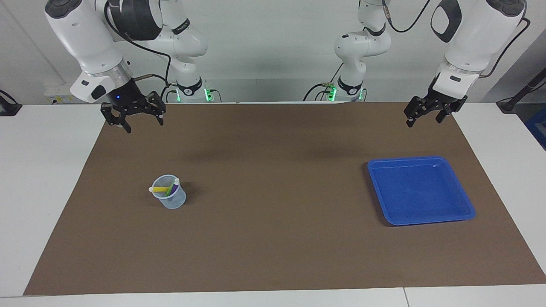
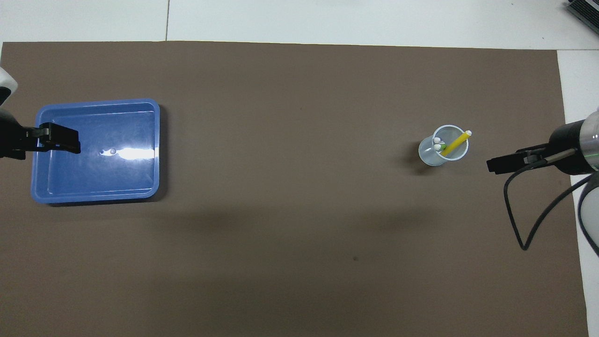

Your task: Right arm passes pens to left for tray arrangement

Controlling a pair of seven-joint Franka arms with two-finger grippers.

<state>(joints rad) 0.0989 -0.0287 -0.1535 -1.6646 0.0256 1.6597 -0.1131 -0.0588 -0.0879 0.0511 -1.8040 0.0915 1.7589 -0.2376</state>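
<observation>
Pens (image 1: 166,188) stood slanted in cup (image 1: 169,197) at R arm's end of tabletop, under neither gripper; right gripper (image 1: 135,114) closer, jaws apart. Left gripper (image 1: 431,111) waited w/ jaws apart, near tray (image 1: 460,194).

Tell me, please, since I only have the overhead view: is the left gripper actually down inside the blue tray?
Observer: No. The left gripper hangs in the air, open, well above the tray.
Operator: Does the right gripper touch the cup?
Observer: No. The right gripper is raised clear of the cup, open.
Operator: Are all the pens inside?
Observer: Yes. The pens stand in the cup, the yellow one leaning across its rim.
</observation>
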